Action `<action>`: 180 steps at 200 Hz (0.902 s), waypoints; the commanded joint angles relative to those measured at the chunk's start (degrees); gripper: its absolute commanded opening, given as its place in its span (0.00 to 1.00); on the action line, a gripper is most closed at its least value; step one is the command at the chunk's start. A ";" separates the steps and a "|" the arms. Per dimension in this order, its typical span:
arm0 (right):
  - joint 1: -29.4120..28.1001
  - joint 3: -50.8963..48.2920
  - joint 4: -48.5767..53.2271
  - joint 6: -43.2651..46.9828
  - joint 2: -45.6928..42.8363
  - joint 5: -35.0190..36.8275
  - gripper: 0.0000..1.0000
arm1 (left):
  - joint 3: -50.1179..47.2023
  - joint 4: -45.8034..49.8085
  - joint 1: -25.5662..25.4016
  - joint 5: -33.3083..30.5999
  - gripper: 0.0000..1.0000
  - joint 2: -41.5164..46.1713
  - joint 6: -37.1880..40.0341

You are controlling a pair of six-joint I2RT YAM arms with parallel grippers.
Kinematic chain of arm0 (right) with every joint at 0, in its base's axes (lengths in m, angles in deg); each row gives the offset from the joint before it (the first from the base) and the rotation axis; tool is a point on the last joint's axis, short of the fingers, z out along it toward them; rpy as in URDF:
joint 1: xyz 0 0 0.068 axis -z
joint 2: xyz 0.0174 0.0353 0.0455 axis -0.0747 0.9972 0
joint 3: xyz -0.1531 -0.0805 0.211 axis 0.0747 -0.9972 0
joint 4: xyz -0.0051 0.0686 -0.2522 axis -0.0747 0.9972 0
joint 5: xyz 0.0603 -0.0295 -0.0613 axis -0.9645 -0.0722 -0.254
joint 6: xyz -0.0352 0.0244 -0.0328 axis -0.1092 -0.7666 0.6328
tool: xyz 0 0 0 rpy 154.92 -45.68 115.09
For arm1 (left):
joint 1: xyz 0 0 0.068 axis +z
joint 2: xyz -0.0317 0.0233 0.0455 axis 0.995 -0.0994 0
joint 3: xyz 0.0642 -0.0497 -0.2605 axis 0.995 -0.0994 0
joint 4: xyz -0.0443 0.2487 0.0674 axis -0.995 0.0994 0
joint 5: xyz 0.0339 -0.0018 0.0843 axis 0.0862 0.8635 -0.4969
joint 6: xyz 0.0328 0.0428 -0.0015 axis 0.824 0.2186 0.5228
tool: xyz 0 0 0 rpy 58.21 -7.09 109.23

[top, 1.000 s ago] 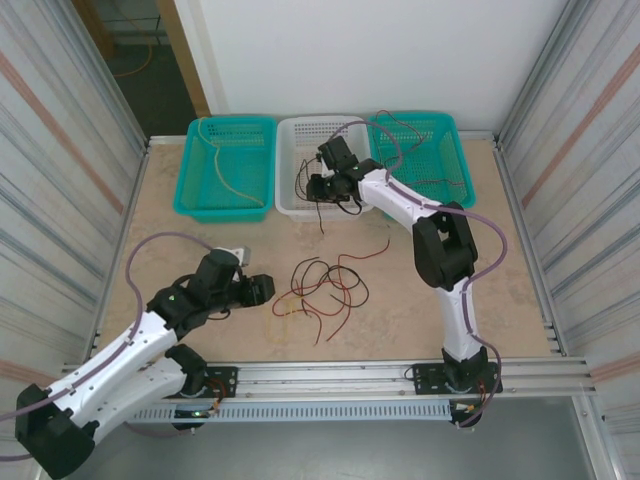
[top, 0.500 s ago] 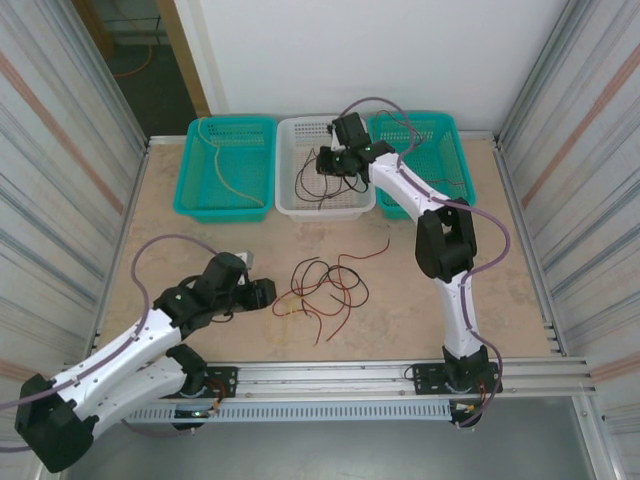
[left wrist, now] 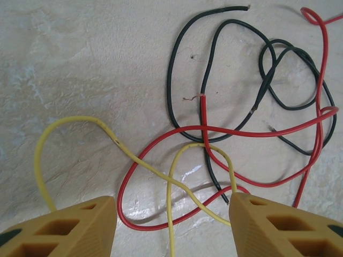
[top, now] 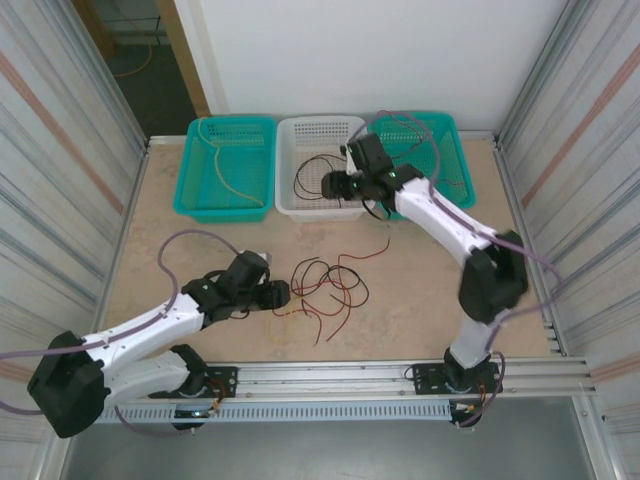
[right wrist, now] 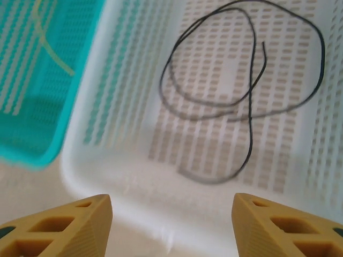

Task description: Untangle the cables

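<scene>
The pale, marbled table (top: 200, 250) carries three baskets in a row at its far edge. The white basket (top: 310, 121) stands in the middle, with the left teal basket (top: 230, 119) and the right teal basket (top: 465, 165) just beside it. Nearer than the white basket, well apart from it, the tangled cables (top: 322, 285) lie on bare tabletop, red (left wrist: 161, 222), black (left wrist: 171, 80) and yellow (left wrist: 40, 155) strands crossing.

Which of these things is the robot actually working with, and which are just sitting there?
In the job: tangled cables; black cable in the white basket; left teal basket and right teal basket, each holding a cable; left gripper, right gripper, both open.
Just there: arm hoses; metal rail.
</scene>
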 commanded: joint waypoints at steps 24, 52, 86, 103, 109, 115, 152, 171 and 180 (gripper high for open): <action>-5.60 -18.87 -2.44 -8.46 -12.95 3.83 0.48 | 3.90 -4.76 -0.33 2.13 0.59 -3.78 3.97; -7.09 -24.77 -7.46 -14.67 -11.04 2.53 0.41 | 7.62 -7.50 -0.77 3.98 0.60 -10.08 5.66; -8.33 -26.28 -10.13 -17.16 -5.05 2.32 0.40 | 9.18 -10.21 -2.07 3.33 0.61 -15.35 7.49; -8.75 -25.95 -9.84 -17.39 -2.46 3.08 0.37 | 9.38 -11.08 -2.37 3.34 0.60 -16.77 7.71; -8.78 -25.72 -9.73 -17.36 -1.73 2.85 0.33 | 9.38 -11.43 -2.48 3.34 0.60 -17.19 7.63; -8.77 -25.59 -9.73 -17.23 -1.15 2.51 0.31 | 9.29 -11.74 -2.50 3.32 0.60 -17.55 7.59; -9.03 -25.21 -8.37 -17.02 1.81 2.99 0.32 | 9.38 -12.65 -3.20 3.36 0.60 -19.42 7.59; -9.20 -25.76 -8.67 -16.87 1.84 3.13 0.30 | 9.53 -12.74 -3.32 3.34 0.60 -20.40 7.72; -9.26 -25.76 -8.68 -16.66 1.66 3.35 0.25 | 9.56 -12.86 -3.30 3.29 0.60 -20.92 7.70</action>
